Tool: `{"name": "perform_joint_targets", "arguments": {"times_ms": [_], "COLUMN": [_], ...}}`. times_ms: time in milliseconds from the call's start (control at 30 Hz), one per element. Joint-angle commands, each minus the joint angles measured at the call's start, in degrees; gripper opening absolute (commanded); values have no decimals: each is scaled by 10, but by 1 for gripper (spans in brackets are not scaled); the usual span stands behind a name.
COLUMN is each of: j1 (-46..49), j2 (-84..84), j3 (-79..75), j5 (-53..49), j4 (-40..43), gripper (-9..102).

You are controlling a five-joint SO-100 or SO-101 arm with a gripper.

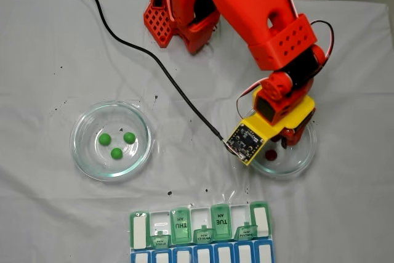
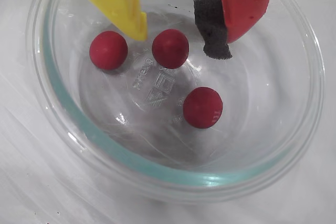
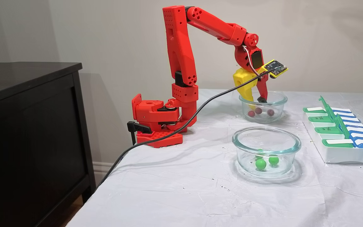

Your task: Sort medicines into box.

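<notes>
In the wrist view the gripper [image 2: 178, 38] is spread apart inside a clear glass bowl [image 2: 63, 124] and holds nothing. Its yellow finger [image 2: 118, 1] and its red finger with a black foam pad [image 2: 212, 30] stand on either side of one of the three dark red balls [image 2: 170, 48]; whether they touch it I cannot tell. From above, a fixed view hides most of this bowl under the arm but shows the three green balls [image 1: 117, 143] in another glass bowl [image 1: 83, 152] well apart to the left. The pill organizer [image 1: 200, 229] lies at the lower edge, several green lids raised. The side fixed view shows the white-covered table [image 3: 181, 189].
</notes>
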Motion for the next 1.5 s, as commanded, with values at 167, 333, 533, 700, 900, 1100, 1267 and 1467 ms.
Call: {"name": "perform_joint_targets", "arguments": {"times_ms": [167, 333, 533, 700, 900, 1100, 1267, 1467], "j1": [-7, -10, -13, -16, -29, -46, -45, -36], "j2": [-22, -21, -49, -96, -112, -130, -143, -147], "j3": [-30, -36, -73, -134, -176, -214, -218, -216], "j5": [2, 1, 4, 17, 37, 53, 54, 48], "j4": [-3, 8, 21, 62, 91, 143, 140, 135], "gripper": [18, 17, 17, 16, 17, 17, 17, 17]}}
